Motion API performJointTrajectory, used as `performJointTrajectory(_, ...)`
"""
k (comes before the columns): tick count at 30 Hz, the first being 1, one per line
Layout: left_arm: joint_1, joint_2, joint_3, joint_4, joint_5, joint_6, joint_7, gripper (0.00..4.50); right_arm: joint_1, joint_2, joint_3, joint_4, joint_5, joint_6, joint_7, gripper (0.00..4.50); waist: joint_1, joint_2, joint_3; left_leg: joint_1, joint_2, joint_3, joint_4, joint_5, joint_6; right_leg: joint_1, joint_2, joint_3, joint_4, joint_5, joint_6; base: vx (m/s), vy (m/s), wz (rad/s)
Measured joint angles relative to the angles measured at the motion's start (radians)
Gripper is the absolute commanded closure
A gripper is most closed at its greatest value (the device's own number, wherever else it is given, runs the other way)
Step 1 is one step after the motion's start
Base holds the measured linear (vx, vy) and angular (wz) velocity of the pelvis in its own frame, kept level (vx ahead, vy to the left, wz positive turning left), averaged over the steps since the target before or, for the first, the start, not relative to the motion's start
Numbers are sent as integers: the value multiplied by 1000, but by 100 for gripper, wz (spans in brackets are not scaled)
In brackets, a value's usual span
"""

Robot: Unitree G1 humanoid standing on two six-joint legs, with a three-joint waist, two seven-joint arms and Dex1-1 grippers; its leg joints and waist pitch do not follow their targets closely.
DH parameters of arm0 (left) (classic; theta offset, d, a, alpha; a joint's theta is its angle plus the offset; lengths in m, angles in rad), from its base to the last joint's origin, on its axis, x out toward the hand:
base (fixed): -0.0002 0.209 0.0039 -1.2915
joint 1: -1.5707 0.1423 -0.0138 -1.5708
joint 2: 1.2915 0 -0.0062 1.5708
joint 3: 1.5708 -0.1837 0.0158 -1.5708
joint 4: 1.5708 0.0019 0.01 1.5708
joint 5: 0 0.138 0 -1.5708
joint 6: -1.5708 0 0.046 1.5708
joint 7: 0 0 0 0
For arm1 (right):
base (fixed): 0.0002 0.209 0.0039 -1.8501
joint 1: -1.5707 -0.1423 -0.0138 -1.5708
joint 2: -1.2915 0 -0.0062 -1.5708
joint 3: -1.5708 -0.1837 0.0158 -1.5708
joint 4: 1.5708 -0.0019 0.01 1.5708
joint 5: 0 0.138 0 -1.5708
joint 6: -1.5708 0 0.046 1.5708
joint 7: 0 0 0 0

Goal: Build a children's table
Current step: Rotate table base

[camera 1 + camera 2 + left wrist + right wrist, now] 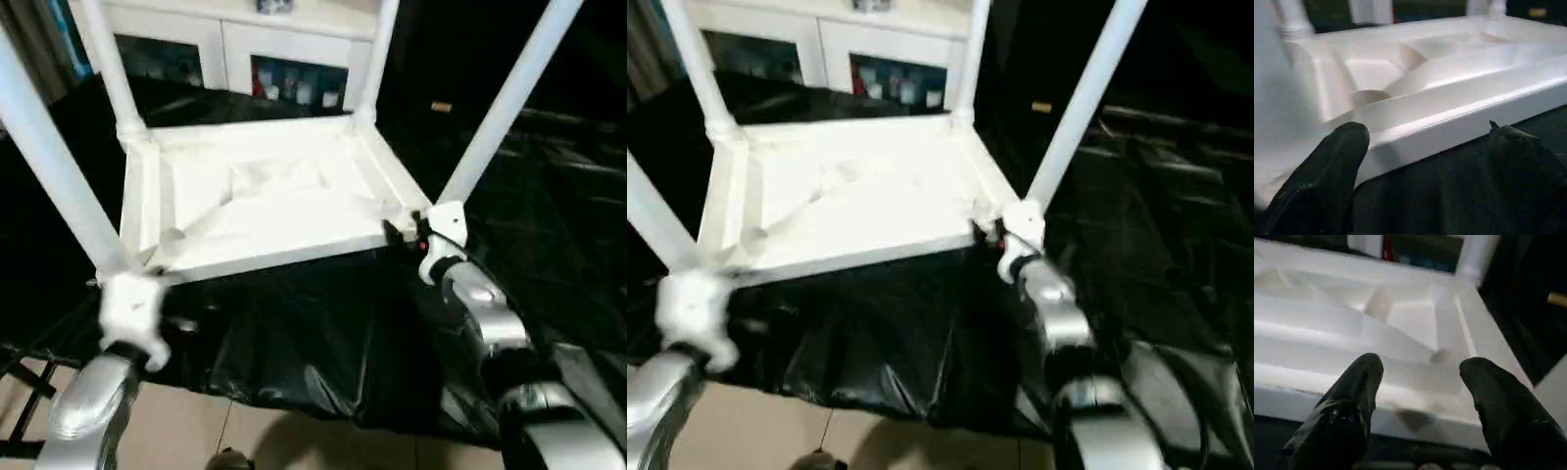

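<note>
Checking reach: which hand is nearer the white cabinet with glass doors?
Right. The right hand is at the table top's near right corner; the left hand sits at the near left corner, farther from the cabinet.

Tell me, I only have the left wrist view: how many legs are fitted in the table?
Observer: Four legs stand up from the upside-down table top; the near-right leg leans outward.
Operator: Where is the right gripper?
Observer: The right gripper sits at the near-right corner socket, fingers apart over the rim.
Operator: What lies under the table?
Observer: Black plastic sheeting, with a white cabinet behind.
</note>
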Motion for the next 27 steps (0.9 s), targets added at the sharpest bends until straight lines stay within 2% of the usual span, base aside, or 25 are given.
performJointTrajectory(4,77,-70,18,11,-9,-132,47,7,62,-6,36,-113,15,41,60,139,0,-2,-2,0,0,0,0,0,0,0,0,0,-2,0,1,0,0,0)
performJointTrajectory(8,88,-123,70,51,-8,-237,120,7,130,-35,90,-218,15,112,135,139,-3,-6,-3,0,1,0,0,0,0,0,0,0,-3,0,2,0,0,0)
performJointTrajectory(11,57,-130,108,96,-9,-265,146,7,140,-46,98,-239,5,166,138,139,-6,-12,-5,0,1,0,0,0,0,1,1,0,-3,1,2,0,0,0)
performJointTrajectory(14,-60,-91,138,187,-17,-280,154,7,155,-62,106,-262,-5,235,143,139,0,-17,-8,2,2,0,0,0,0,2,1,0,-3,1,3,0,0,0)
performJointTrajectory(19,-179,-9,157,278,-45,-293,149,7,174,-63,128,-292,-31,329,132,139,-11,-20,-10,2,2,1,2,0,0,3,2,1,-4,2,3,0,0,0)
performJointTrajectory(27,-407,132,176,458,-113,-197,40,7,160,-70,127,-249,-52,374,91,139,-12,-20,-10,4,2,1,2,0,0,3,2,1,-1,6,-3,0,0,0)
